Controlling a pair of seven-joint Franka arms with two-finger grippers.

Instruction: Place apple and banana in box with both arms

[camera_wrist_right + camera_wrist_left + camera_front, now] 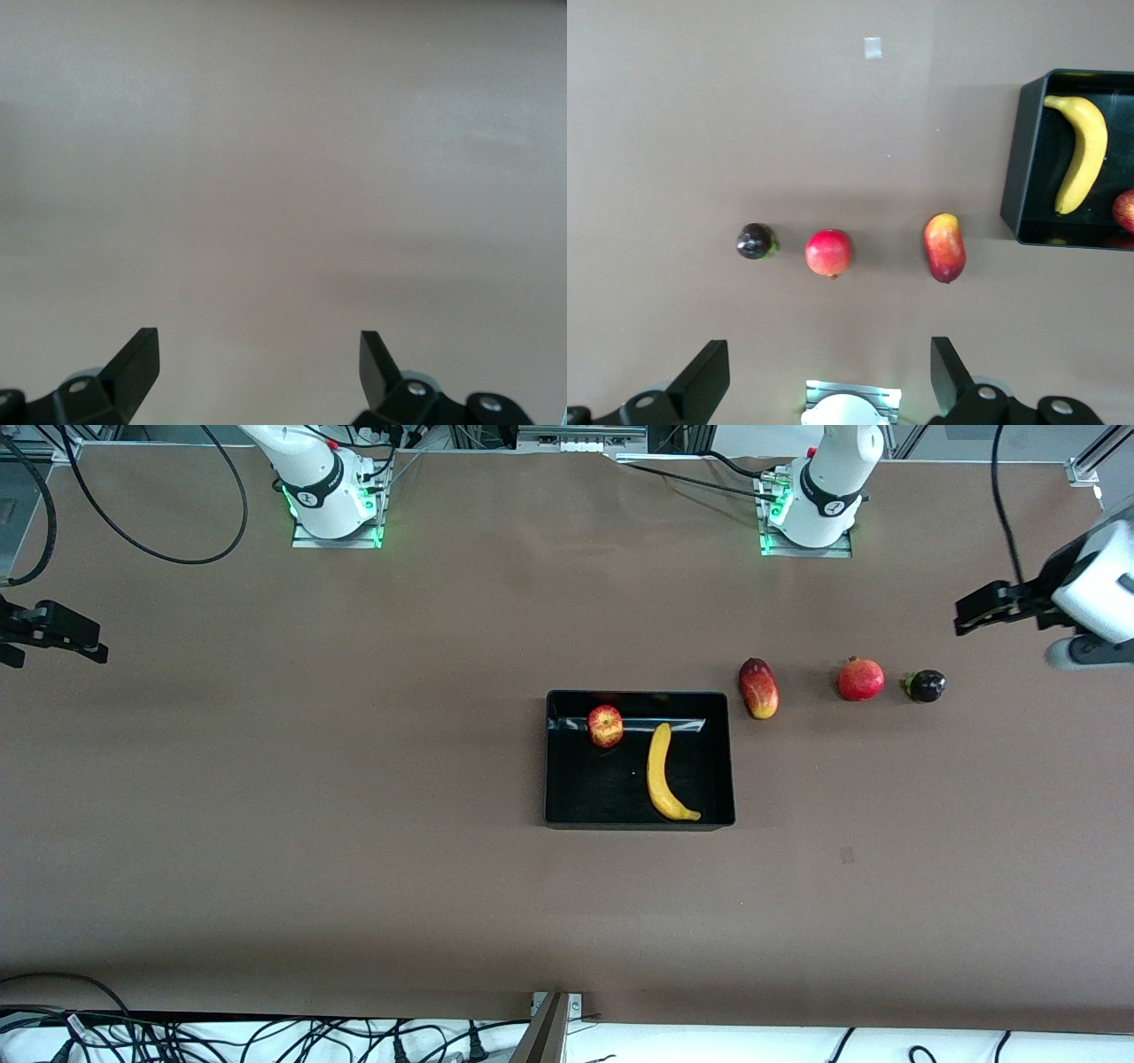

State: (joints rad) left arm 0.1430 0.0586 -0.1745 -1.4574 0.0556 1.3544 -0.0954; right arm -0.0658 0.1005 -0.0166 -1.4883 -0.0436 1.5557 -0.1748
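Observation:
The black box [729, 762] stands in the middle of the table, and a corner of the box [1021, 168] shows in the left wrist view. Inside it lie the apple [605, 725] and the curved yellow banana [662, 773]. The left wrist view also shows the banana [1083, 150] and an edge of the apple [1125, 211]. My left gripper [974, 613] hangs open and empty over the table's edge at the left arm's end. Its fingers [709, 376] are spread wide. My right gripper [58, 636] is open and empty over bare table at the right arm's end, its fingers [137, 359] wide apart.
A red-and-yellow mango [758, 687], a red pomegranate [861, 678] and a small dark round fruit [926, 685] lie in a row on the brown table toward the left arm's end. Cables run along the table's edges.

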